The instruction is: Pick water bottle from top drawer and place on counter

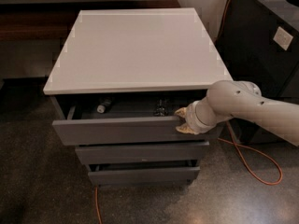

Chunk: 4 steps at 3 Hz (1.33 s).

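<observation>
The top drawer (117, 130) stands partly open beneath the white counter (135, 45), showing a dark slot across the middle of the frame. The hand (183, 120) sits at the right end of the drawer's front, against its upper edge; whether it is wide or narrow I cannot tell. Inside the slot, the water bottle (161, 107) shows as a clear shape right of centre, just beside the hand, while a white-capped bottle (102, 107) lies well to its left. The step in hand looks like opening the drawer. The gap seems too shallow to reach in from above, so the next move likely calls for drawing the front further out before letting go and going for the clear bottle.
</observation>
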Available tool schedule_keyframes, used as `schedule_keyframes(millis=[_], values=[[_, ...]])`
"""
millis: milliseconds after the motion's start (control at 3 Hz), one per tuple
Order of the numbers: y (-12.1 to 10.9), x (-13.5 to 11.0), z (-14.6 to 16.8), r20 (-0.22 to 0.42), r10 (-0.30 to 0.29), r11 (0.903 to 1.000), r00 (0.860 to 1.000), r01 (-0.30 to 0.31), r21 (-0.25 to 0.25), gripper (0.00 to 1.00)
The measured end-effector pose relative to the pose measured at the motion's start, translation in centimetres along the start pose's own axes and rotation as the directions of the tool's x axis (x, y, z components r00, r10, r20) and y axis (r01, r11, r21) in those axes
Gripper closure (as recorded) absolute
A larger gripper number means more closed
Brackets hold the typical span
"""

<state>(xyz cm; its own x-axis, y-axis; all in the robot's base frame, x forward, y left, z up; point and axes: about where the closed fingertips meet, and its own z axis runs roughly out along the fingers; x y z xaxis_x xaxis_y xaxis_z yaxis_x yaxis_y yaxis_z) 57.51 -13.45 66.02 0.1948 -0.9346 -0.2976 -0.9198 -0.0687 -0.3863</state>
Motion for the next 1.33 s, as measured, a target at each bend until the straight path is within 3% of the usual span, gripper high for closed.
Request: schedule_keyframes(millis=[333, 1000, 1333], values=[[1.9, -0.5, -0.8, 0.023, 0.014, 0.9998, 1.000, -0.014, -0.011, 1.00], [1.8, -0.6, -1.0, 0.024, 0.015, 0.9998, 1.000, -0.014, -0.011, 1.00], [4.5, -2.2, -1.9, 0.068, 0.019, 0.9991, 0.997, -0.017, -0.039, 1.00]])
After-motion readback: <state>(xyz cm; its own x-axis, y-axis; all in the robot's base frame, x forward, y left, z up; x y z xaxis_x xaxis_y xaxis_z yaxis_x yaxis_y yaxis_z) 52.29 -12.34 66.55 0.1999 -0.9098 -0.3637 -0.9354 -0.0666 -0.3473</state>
